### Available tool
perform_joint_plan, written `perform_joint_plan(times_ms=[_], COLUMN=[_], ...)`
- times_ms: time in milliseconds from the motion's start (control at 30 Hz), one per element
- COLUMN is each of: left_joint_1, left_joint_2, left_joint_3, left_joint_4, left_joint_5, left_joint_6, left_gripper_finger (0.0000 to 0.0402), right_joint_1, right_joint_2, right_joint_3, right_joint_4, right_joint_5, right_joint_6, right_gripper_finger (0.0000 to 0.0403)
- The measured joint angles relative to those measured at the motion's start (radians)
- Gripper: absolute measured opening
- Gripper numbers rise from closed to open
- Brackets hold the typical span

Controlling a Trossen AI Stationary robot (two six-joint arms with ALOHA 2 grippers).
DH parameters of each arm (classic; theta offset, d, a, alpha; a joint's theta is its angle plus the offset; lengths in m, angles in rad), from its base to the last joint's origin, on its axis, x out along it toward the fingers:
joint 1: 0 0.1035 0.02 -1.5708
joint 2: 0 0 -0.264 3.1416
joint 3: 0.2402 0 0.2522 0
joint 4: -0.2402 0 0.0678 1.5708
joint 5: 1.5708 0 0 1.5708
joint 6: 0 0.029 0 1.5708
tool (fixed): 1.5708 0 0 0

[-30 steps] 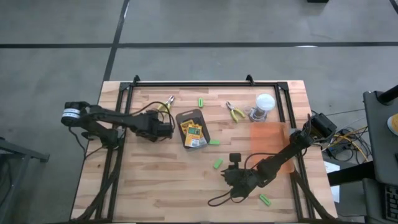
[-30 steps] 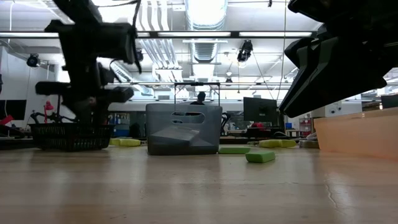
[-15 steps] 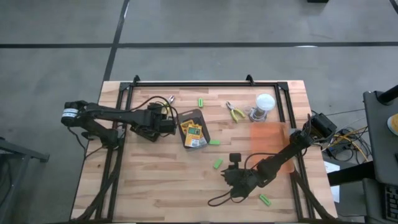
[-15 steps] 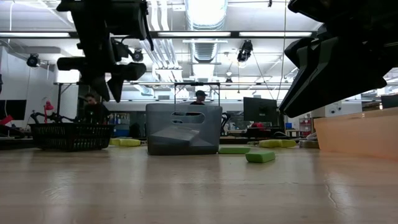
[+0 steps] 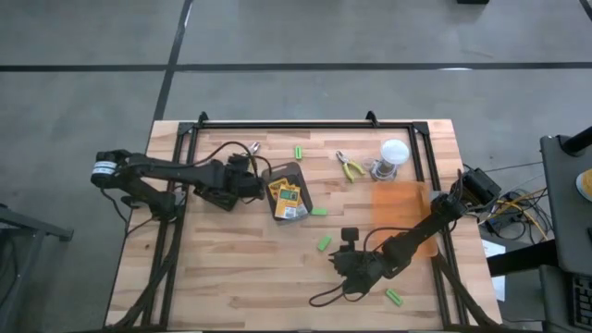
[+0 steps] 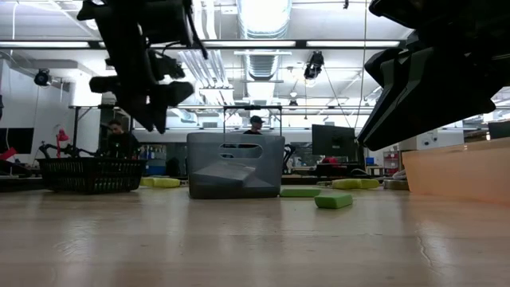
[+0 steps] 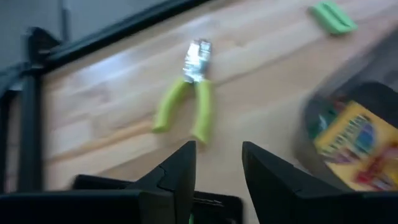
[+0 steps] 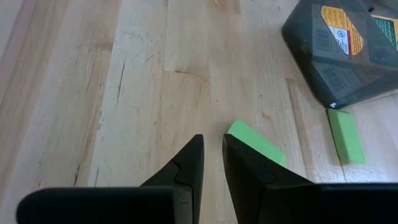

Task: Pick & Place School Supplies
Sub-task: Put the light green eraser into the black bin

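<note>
Left hand (image 7: 214, 165) — pliers (image 7: 186, 93) jaws-away, handles-near

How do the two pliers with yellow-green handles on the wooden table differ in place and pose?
The left pliers with yellow-green handles lie near the table's far edge, just beyond the left gripper; the right pliers with yellow-green handles lie beside the clear jar with a white lid, far from either gripper. Their handles point in different directions. Both lie flat, ungrasped.

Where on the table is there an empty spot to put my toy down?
The near left corner of the table is bare wood, in front of the left gripper. The far middle is crowded: tray with crayon boxes, two pliers, the jar, green sticks. The right gripper takes the near right.
</note>
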Motion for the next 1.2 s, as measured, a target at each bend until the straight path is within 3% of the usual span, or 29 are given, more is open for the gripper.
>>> perform_joint_plan(times_ms=[267, 500, 600, 900, 1033, 1200], left_joint_1=[-0.042, -0.138, -0.182, -0.294, -0.326, -0.37], left_joint_2=[0.0, 0.004, 0.005, 0.005, 0.0, -0.013], left_joint_3=[-0.014, -0.014, -0.015, -0.026, -0.026, -0.006], left_joint_4=[0.144, 0.309, 0.38, 0.49, 0.512, 0.535], left_joint_5=[0.069, 0.054, 0.05, 0.061, 0.136, 0.149], left_joint_6=[0.089, 0.453, 0.537, 0.678, 0.729, 0.701], left_gripper_finger=[0.0136, 0.0136, 0.0136, 0.0136, 0.0136, 0.0136], right_joint_1=[0.0, 0.0, 0.0, 0.0, 0.0, 0.0], right_joint_2=[0.0, 0.0, 0.0, 0.0, 0.0, 0.0], right_joint_3=[0.0, 0.0, 0.0, 0.0, 0.0, 0.0], right_joint_4=[0.0, 0.0, 0.0, 0.0, 0.0, 0.0], right_joint_5=[0.0, 0.0, 0.0, 0.0, 0.0, 0.0], right_joint_6=[0.0, 0.0, 0.0, 0.0, 0.0, 0.0], right_gripper_finger=[0.0057, 0.0057, 0.0057, 0.0057, 0.0057, 0.0057])
